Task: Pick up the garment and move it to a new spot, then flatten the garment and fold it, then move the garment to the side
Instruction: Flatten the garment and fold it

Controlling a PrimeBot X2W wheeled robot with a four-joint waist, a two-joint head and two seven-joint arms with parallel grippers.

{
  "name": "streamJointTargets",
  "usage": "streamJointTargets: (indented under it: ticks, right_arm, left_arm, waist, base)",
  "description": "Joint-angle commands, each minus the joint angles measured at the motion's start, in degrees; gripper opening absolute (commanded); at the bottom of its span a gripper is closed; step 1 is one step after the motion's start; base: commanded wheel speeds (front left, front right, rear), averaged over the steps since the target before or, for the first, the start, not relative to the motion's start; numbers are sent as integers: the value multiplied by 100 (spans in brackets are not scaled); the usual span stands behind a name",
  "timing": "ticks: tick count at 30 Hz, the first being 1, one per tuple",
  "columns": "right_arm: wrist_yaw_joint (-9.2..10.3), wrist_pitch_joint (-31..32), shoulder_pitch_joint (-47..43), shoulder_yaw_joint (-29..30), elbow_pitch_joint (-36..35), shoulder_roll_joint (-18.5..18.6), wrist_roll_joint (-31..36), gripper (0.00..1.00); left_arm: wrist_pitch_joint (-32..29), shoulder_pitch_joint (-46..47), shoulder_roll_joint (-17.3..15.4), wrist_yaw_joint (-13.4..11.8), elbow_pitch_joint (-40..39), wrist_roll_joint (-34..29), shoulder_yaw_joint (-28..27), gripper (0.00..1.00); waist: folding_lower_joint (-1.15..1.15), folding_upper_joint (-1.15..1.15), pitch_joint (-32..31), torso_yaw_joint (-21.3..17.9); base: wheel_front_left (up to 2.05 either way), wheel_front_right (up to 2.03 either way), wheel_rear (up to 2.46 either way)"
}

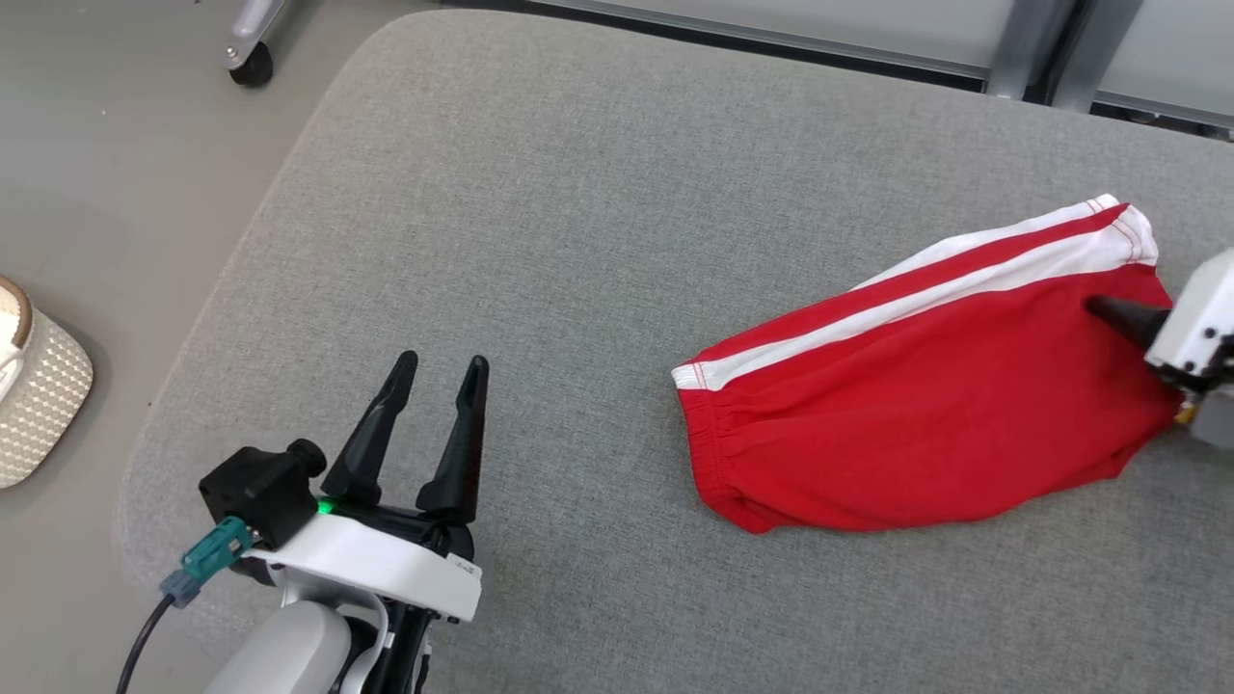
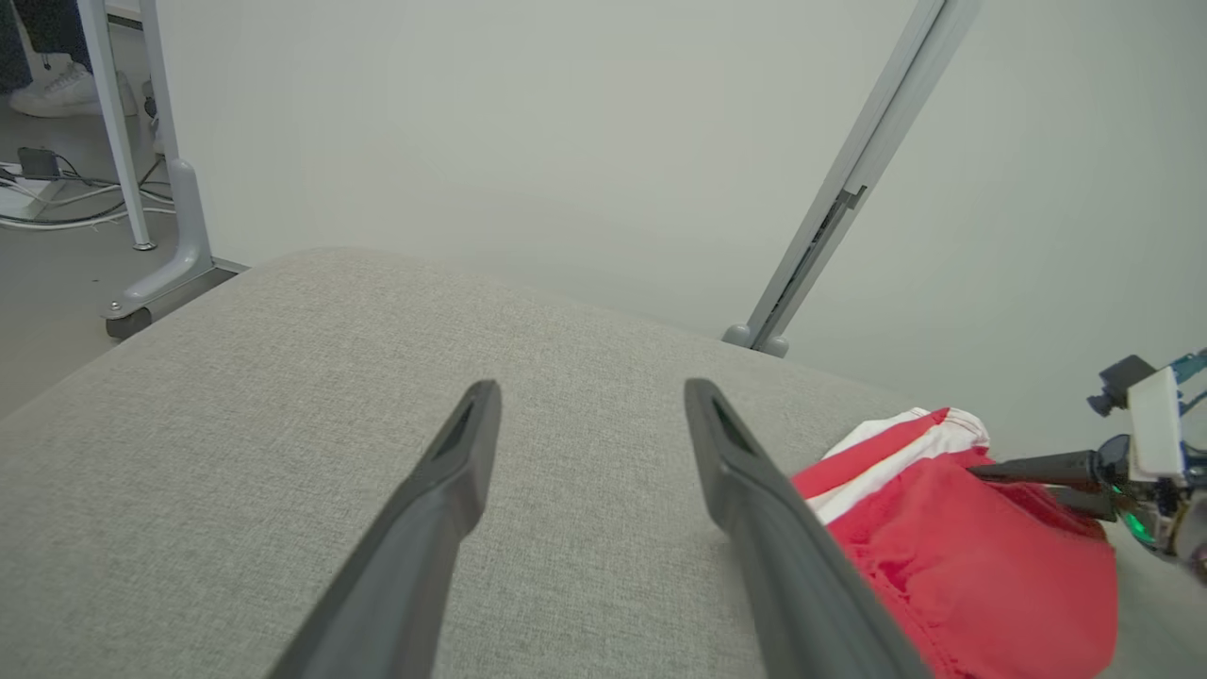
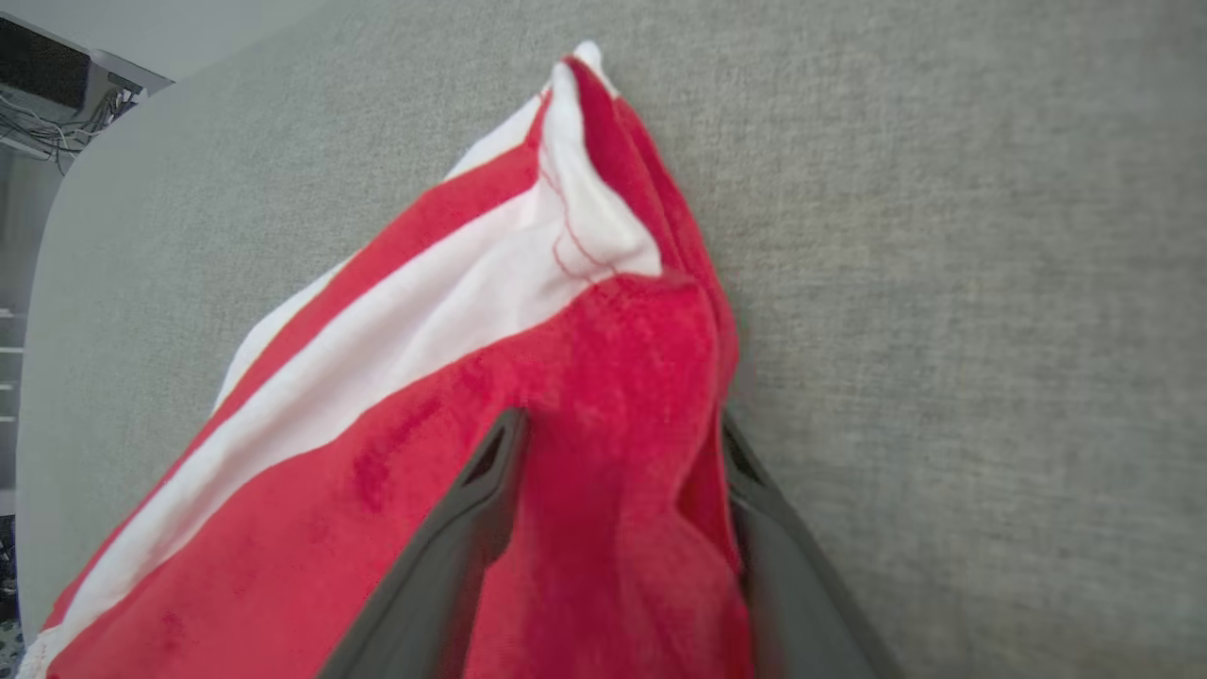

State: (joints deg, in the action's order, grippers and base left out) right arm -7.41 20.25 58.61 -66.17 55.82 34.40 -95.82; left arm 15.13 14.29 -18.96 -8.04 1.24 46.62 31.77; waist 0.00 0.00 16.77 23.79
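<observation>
Right gripper [image 3: 620, 424] straddles the shorts [image 1: 916, 414] on the cushion [image 1: 578, 193].
The red, white-striped shorts lie on the cushion's right half. The right gripper's fingers stand wide at the hem end, one on each side of a ridge of red cloth. The left gripper [image 1: 443, 360] hovers spread wide over the cushion's near-left corner, holding nothing.

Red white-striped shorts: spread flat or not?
Not flat: red white-striped shorts lie rumpled on grey cushion, hem end ridged up between fingers of right gripper.
</observation>
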Motion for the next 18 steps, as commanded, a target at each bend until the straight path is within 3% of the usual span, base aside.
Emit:
streamJointTargets:
  ticks: [1, 2, 10, 18]
  right_arm:
    - [-16, -61, -305, -53, -219, -252, 25, 9]
    - [-16, -209, -301, -14, -300, -212, 65, 0]
    - [-14, -1327, -596, 332, -692, -109, 143, 0]
    - [-14, -2075, -1360, 620, -1360, -15, 123, 0]
  left_arm:
    - [-2, -42, 52, 70, 47, -92, -77, 100]
    - [-2, -48, 95, 105, 77, -151, -107, 100]
    - [-1, -168, 376, 248, 249, -792, -532, 100]
    - [-1, -661, 628, 276, 493, -1737, -1139, 100]
  waist:
    - [0, 0, -31, -40]
    - [0, 0, -53, -62]
    - [0, 0, -386, -338]
    - [0, 0, -941, -935]
  base:
    - [0, 0, 0]
    - [0, 0, 0]
    - [0, 0, 0]
    - [0, 0, 0]
